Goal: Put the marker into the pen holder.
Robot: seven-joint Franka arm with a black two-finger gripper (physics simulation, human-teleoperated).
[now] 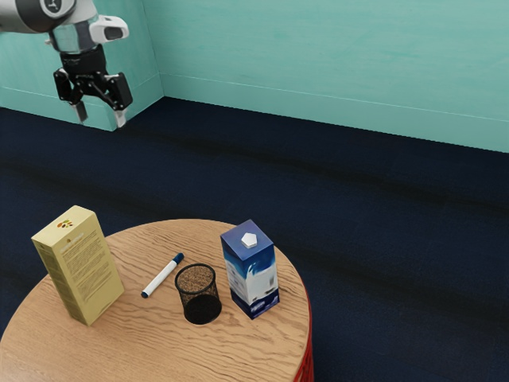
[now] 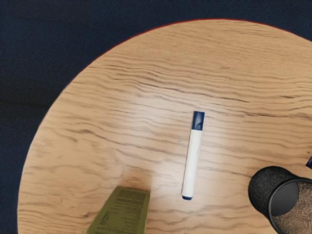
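Observation:
High over the table, at the upper left of the exterior view, my gripper (image 1: 100, 117) hangs open, its two fingertips apart with nothing between them. The white marker (image 1: 162, 275) with a dark blue cap lies flat on the wood, well below the gripper. In the wrist view the marker (image 2: 191, 163) lies near the middle. A black mesh pen holder (image 1: 199, 296) stands upright beside the marker, between it and a milk carton; in the wrist view the pen holder (image 2: 287, 202) is at the lower right corner. No marker is seen inside it.
The yellow box (image 1: 81, 267) stands upright on the marker's other side from the pen holder; its lower part (image 2: 122, 209) shows in the wrist view. A blue and white carton (image 1: 251, 274) stands close to the pen holder. All of these rest on the round wooden table (image 1: 135, 342).

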